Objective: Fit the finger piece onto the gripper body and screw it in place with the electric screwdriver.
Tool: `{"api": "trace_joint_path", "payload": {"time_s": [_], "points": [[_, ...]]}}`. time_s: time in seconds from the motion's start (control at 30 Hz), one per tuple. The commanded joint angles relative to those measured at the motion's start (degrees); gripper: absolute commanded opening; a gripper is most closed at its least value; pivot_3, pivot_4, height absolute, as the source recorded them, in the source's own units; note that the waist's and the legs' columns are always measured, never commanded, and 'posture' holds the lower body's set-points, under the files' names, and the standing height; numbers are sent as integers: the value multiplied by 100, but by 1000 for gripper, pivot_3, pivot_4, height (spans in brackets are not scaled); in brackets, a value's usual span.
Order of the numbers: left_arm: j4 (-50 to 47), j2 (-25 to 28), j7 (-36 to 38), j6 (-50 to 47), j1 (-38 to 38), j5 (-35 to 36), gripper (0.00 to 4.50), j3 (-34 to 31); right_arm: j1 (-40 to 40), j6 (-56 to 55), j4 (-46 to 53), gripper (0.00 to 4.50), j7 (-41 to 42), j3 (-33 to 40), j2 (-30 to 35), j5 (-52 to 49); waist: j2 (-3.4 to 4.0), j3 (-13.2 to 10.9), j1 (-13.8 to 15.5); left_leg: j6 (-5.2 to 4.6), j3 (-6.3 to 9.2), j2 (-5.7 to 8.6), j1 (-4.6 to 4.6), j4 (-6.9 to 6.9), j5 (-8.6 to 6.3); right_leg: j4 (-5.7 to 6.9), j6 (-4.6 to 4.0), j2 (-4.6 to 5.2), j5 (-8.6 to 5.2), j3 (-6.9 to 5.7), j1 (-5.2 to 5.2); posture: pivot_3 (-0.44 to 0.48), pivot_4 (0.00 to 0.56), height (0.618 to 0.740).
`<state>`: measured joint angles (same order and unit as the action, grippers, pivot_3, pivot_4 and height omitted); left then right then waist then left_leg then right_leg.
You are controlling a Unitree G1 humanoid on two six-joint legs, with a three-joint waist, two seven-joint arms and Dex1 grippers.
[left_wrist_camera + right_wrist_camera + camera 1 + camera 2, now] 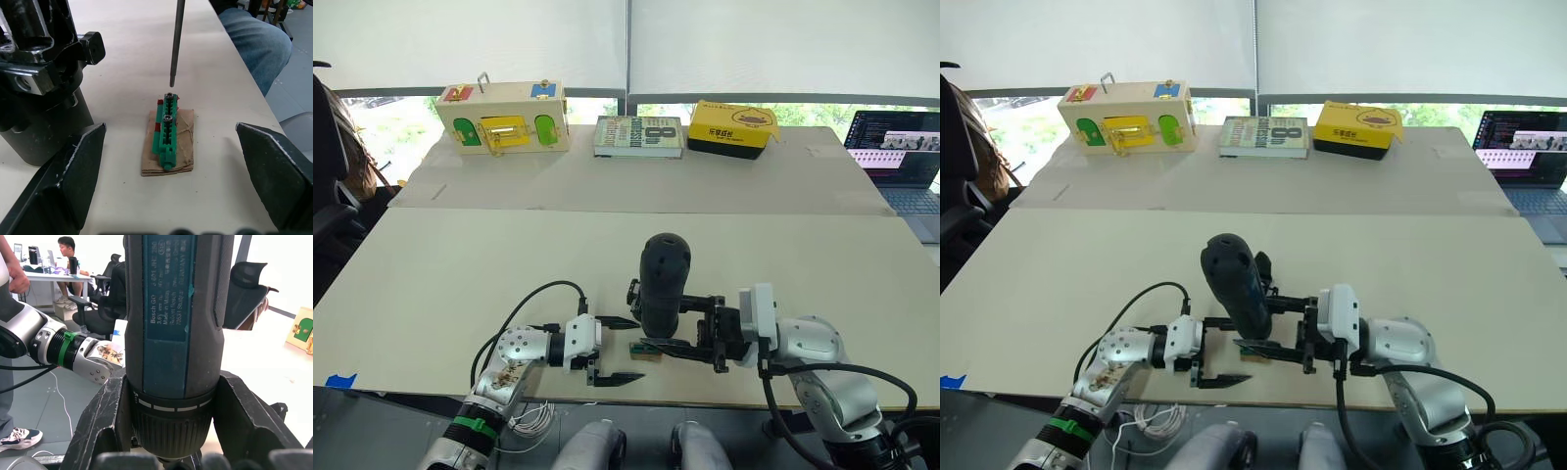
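The electric screwdriver (664,282) stands upright with my right gripper (658,325) shut on its thick black barrel (171,333). Its thin metal bit (176,44) points down and ends just above the far screw of a small green-topped tan block (168,142). The gripper body (44,98), black with a rounded base and brackets, stands on the table just beyond the block, mostly behind the screwdriver (1234,284). My left gripper (615,350) is open, one finger on each side of the block and touching nothing. The finger piece is hidden.
A wooden latch box (502,117), a book (639,135) and a yellow box (732,127) line the far table. A laptop (901,147) is at the far right. The block lies close to the table's near edge (705,401). A person's jeans-clad leg (254,44) is beside that edge.
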<state>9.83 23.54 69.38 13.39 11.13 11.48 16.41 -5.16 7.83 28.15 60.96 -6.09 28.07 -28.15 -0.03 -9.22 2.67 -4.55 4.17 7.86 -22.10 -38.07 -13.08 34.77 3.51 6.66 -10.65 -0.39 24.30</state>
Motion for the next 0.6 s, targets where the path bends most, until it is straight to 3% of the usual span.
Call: {"api": "trace_joint_path", "payload": {"time_s": [0.03,0.6], "points": [[207,-58,-8,-220,-139,-226,4500,337,-10,-301,96,1902,14,79,-1,-63,0,0,0,0,0,0,0,0,0,0,0,0,0,0,0,0,150,740],[84,12,-73,-395,-199,-210,4500,290,-7,-365,53,1902,-26,29,-25,-11,0,0,-6,-3,0,1,-2,0,-3,-2,6,2,-5,1,1,0,150,740]]}}
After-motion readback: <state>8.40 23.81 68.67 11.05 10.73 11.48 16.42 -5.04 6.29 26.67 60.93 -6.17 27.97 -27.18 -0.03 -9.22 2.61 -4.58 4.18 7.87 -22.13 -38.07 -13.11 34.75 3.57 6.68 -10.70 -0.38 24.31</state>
